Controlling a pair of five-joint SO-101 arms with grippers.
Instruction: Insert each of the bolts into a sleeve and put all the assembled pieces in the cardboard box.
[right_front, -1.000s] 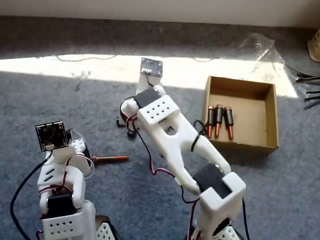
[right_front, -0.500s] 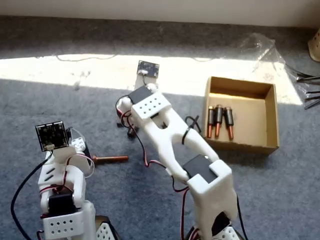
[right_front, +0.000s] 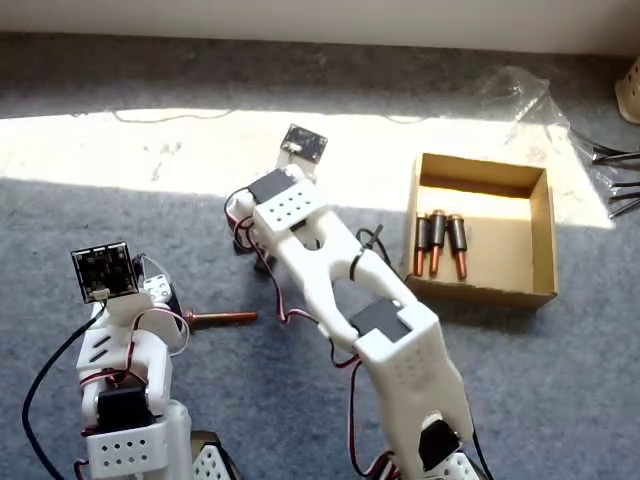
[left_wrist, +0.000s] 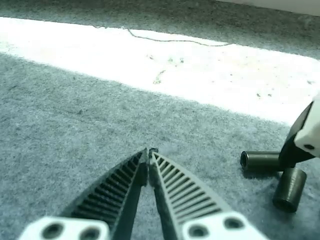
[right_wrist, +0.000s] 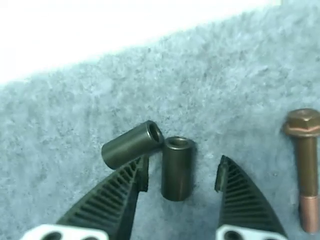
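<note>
Two dark sleeves lie on the grey carpet. One sleeve (right_wrist: 177, 167) stands between the fingers of my open right gripper (right_wrist: 182, 172); the other sleeve (right_wrist: 131, 145) lies just beside one finger. A copper bolt (right_wrist: 305, 160) rests off to the side, and another lies on the carpet (right_front: 220, 318) close to the left arm. My left gripper (left_wrist: 149, 154) is shut and empty, low over the carpet, with both sleeves (left_wrist: 260, 160) some way off. The cardboard box (right_front: 482, 290) holds three assembled pieces (right_front: 438, 243).
The right arm (right_front: 340, 270) stretches diagonally across the middle, hiding the carpet under it. A crumpled plastic bag (right_front: 520, 90) lies behind the box, and dark tools (right_front: 618, 185) sit at the right edge. A sunlit strip (right_front: 150, 140) crosses the far carpet.
The right arm has come down lower over the sleeves. The left arm and the bolt close to it have not moved.
</note>
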